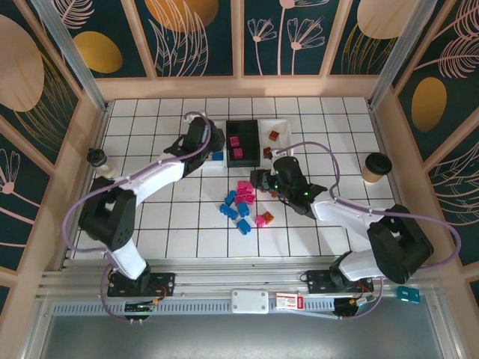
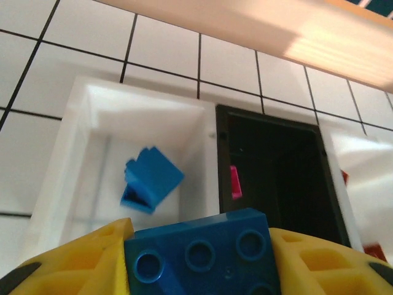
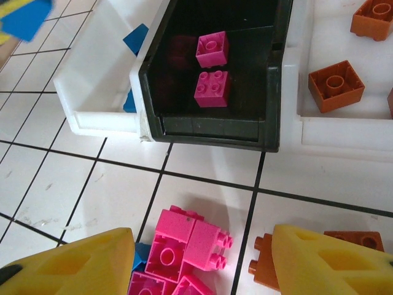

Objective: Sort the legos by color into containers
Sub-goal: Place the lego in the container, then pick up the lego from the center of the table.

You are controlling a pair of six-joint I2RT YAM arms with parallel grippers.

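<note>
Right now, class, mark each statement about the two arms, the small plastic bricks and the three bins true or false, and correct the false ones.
1. The left end effector grips a blue plastic brick. True.
2. The black rectangular plastic bin holds orange-brown bricks. False: it holds two magenta pink bricks.
3. The right end effector is shut on a pink brick. False: it is open, with loose pink bricks below it.
4. Another blue brick lies in the left white plastic bin. True.

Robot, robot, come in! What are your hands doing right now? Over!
Left gripper shut on blue lego, over left white bin. Right gripper open over pink legos. Nothing between lego and bin.
</note>
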